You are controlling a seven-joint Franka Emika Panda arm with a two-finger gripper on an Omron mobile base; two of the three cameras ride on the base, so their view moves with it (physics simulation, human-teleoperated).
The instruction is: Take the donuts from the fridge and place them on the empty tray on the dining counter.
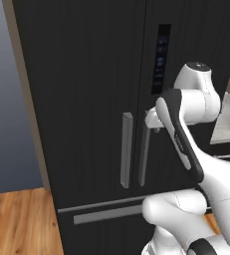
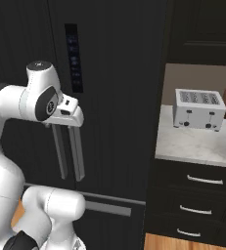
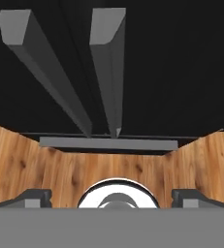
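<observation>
The black fridge (image 1: 86, 99) stands with both French doors shut, so the donuts are hidden. Its two grey bar handles (image 1: 127, 149) (image 1: 145, 154) hang side by side at the door seam. My gripper (image 1: 155, 127) hovers at the top of the right-hand handle, pointing down along the door front. In the hand view the two fingertips (image 3: 31, 197) sit far apart at the bottom corners, open with nothing between them, and both handles (image 3: 108, 63) run away below. The empty tray and the dining counter are out of view.
A grey drawer handle (image 1: 106, 214) crosses the fridge's lower front. To the right, a marble counter (image 2: 197, 146) carries a white toaster (image 2: 198, 109) above black drawers (image 2: 202, 195). Wood floor (image 1: 17, 224) lies to the fridge's left.
</observation>
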